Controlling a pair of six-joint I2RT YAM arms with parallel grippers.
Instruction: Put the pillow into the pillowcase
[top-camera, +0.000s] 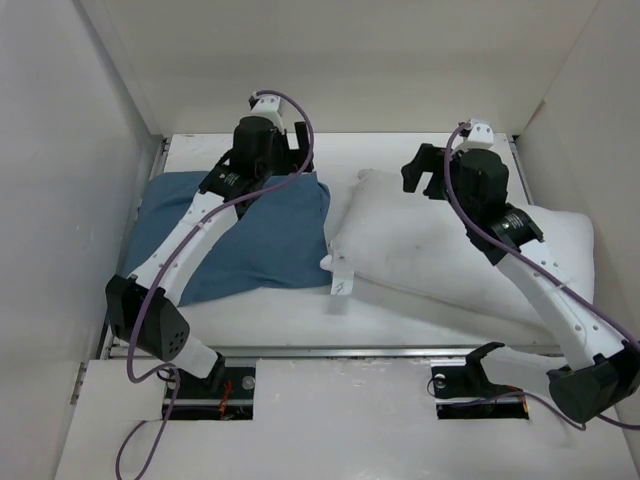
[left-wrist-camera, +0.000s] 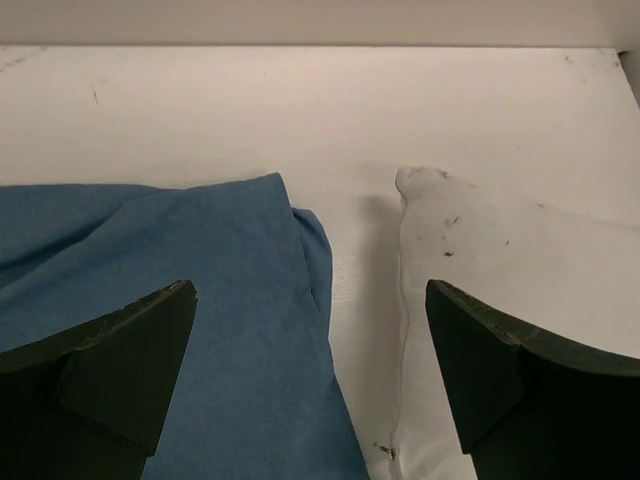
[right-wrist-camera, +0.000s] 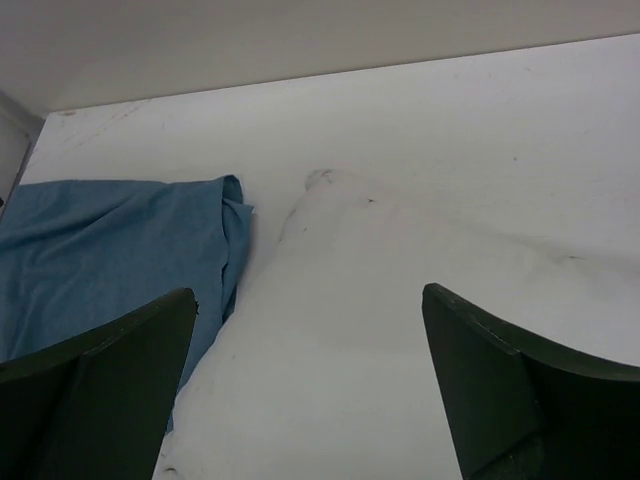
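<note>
The slate-blue pillowcase lies flat and wrinkled on the left half of the table. Beside it on the right rests the plump white pillow, its small tag sticking out at the near left corner. My left gripper hangs open above the pillowcase's far right part. In the left wrist view the pillowcase and the pillow's corner sit under the open gripper. My right gripper hovers open over the pillow's far left end. Its wrist view shows the pillow below, pillowcase left.
White walls close the table in at the left, back and right. A metal rail runs along the near edge, with both arm bases in front of it.
</note>
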